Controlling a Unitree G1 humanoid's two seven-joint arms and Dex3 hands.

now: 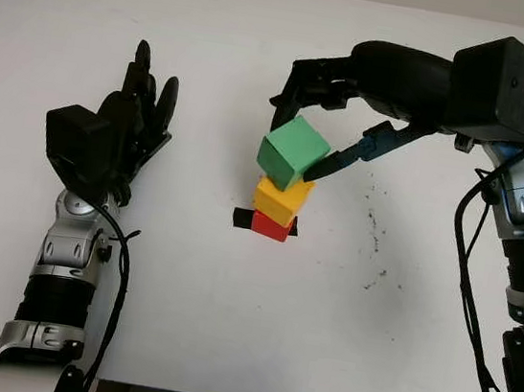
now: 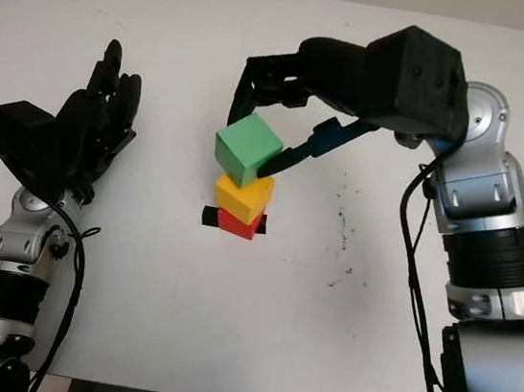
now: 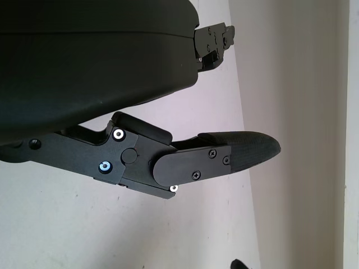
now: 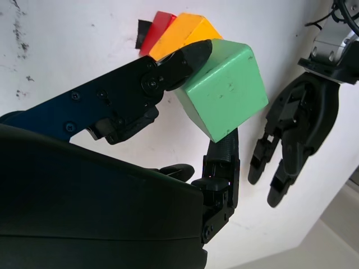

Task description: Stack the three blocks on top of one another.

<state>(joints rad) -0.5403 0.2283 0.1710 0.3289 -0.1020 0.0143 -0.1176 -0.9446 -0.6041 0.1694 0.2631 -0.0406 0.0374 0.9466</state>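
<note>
A red block (image 1: 270, 225) sits on a black tape mark (image 1: 241, 218) at the table's middle, with a yellow block (image 1: 282, 199) stacked on it. A green block (image 1: 293, 152) is tilted just above the yellow one, its lower corner near or touching the yellow top. My right hand (image 1: 300, 129) reaches in from the right and is shut on the green block (image 4: 224, 89), one fingertip (image 4: 193, 56) pressed on its near face, other fingers behind it. My left hand (image 1: 138, 107) hangs open over the table's left part, apart from the blocks.
The white table (image 1: 225, 327) stretches all round the stack. Dark specks (image 1: 375, 221) mark the surface right of the blocks. The right arm's cable (image 1: 469, 272) hangs down by the right edge. The table's front edge runs along the bottom.
</note>
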